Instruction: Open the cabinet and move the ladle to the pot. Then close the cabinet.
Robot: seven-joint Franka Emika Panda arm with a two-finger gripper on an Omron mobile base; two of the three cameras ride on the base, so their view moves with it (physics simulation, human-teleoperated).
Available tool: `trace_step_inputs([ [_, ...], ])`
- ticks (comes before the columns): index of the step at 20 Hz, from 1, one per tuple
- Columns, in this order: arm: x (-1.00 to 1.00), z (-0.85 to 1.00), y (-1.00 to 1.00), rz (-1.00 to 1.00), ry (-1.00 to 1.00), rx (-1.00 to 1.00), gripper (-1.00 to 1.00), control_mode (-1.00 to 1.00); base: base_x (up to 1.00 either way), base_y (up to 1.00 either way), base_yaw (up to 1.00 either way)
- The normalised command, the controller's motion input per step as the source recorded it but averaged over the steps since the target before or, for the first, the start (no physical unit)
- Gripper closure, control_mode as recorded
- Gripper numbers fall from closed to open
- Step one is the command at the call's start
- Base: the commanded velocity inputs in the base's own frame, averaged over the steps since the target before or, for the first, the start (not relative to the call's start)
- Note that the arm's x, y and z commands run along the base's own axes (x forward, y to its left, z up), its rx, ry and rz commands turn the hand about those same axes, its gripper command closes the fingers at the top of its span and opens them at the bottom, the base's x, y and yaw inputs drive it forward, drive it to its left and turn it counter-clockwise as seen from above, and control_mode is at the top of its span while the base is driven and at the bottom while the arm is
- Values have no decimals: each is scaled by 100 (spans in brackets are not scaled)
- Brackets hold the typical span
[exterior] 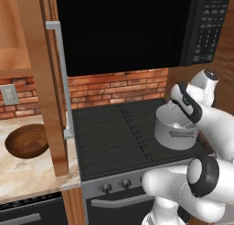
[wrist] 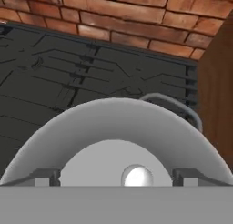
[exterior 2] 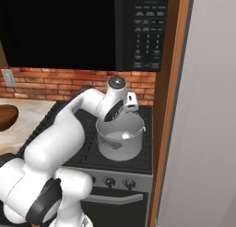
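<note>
The steel pot stands on the right side of the stove, and it also appears from the other side. My gripper hangs open just above its mouth, the two fingertips spread wide. The ladle's small shiny cup rests on the bottom of the pot, seen also as a pale spot; its handle slants up to the pot's right rim. The wall cabinet's door stands open at the left, swung out toward me, with its long silver handle on the near edge.
A dark wooden bowl sits on the marble counter left of the stove. A black microwave hangs over the burners. A tall wooden panel and a pale wall close off the right side.
</note>
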Motion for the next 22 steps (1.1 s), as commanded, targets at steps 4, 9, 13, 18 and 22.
trace_step_inputs([
  [4, -86, 83, 0, -3, 0, 0, -100, -100, 0, 0, 0],
  [9, -100, 54, 0, -10, 0, 0, -100, -100, 0, 0, 0],
  [13, -100, 37, 7, -17, 1, 0, -100, -100, 0, 0, 0],
  [18, -100, 8, 37, -20, 7, 1, -100, -100, 0, 0, 0],
  [22, -96, 0, 49, -11, 2, 4, -100, -100, 0, 0, 0],
])
